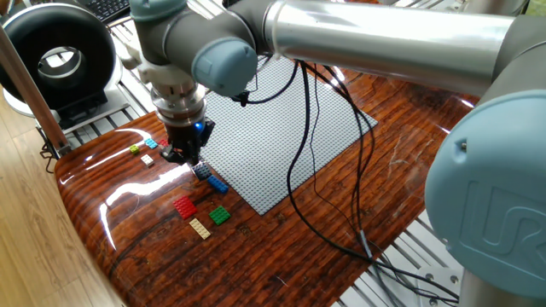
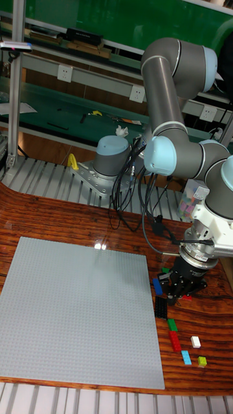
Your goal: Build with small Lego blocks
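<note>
Beside the grey baseplate (image 1: 281,128): blue Lego brick (image 1: 214,182) lying flat, long axis along the plate's edge; gripper (image 1: 181,154) nearby, jaw state unclear.

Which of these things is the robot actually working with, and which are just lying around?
For the job: small Lego blocks, gripper, probably the grey baseplate.
Lying about: black ring-shaped device, keyboard.

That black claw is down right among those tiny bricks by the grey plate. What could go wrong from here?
The gripper hangs low among close-packed bricks. Two likely risks:
1. Its jaws could nudge the blue brick or the small ones beside it, spoiling later grasps.
2. The dangling black cable hangs from the arm and might snag or drag.
</note>
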{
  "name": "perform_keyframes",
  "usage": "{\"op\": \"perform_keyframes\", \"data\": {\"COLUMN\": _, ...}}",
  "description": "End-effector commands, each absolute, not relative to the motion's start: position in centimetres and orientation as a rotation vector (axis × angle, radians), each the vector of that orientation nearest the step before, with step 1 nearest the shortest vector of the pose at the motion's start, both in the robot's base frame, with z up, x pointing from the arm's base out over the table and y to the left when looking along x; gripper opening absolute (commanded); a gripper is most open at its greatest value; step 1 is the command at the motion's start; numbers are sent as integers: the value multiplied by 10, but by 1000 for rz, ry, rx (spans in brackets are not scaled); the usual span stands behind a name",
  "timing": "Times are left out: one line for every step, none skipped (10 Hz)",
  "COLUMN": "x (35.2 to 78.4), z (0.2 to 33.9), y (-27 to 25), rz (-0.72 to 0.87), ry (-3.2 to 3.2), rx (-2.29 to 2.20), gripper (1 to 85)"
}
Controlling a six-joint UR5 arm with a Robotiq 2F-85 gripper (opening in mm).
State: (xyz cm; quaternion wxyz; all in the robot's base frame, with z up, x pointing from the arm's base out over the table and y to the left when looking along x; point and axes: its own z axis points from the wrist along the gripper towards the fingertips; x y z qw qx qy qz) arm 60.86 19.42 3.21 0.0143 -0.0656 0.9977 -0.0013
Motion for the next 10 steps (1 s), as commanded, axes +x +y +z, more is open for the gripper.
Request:
{"op": "perform_keyframes", "data": {"x": 616, "z": 29, "y": 191, "rz": 36, "ry": 3099, "rx": -213, "gripper": 440}}
{"op": "perform_keyframes", "data": {"x": 616, "z": 28, "y": 191, "rz": 43, "ry": 3096, "rx": -220, "gripper": 500}}
{"op": "perform_keyframes", "data": {"x": 616, "z": 28, "y": 194, "rz": 61, "ry": 3095, "rx": -226, "gripper": 580}}
{"op": "perform_keyframes", "data": {"x": 617, "z": 28, "y": 196, "rz": 70, "ry": 3089, "rx": -235, "gripper": 617}}
{"op": "perform_keyframes", "data": {"x": 617, "z": 29, "y": 196, "rz": 72, "ry": 3088, "rx": -240, "gripper": 633}}
{"op": "perform_keyframes", "data": {"x": 616, "z": 29, "y": 196, "rz": 68, "ry": 3090, "rx": -243, "gripper": 667}}
{"op": "perform_keyframes", "data": {"x": 616, "z": 29, "y": 195, "rz": 63, "ry": 3090, "rx": -243, "gripper": 683}}
{"op": "perform_keyframes", "data": {"x": 617, "z": 29, "y": 194, "rz": 58, "ry": 3086, "rx": -242, "gripper": 687}}
{"op": "perform_keyframes", "data": {"x": 618, "z": 29, "y": 193, "rz": 48, "ry": 3084, "rx": -240, "gripper": 683}}
{"op": "perform_keyframes", "data": {"x": 617, "z": 29, "y": 192, "rz": 46, "ry": 3087, "rx": -236, "gripper": 680}}
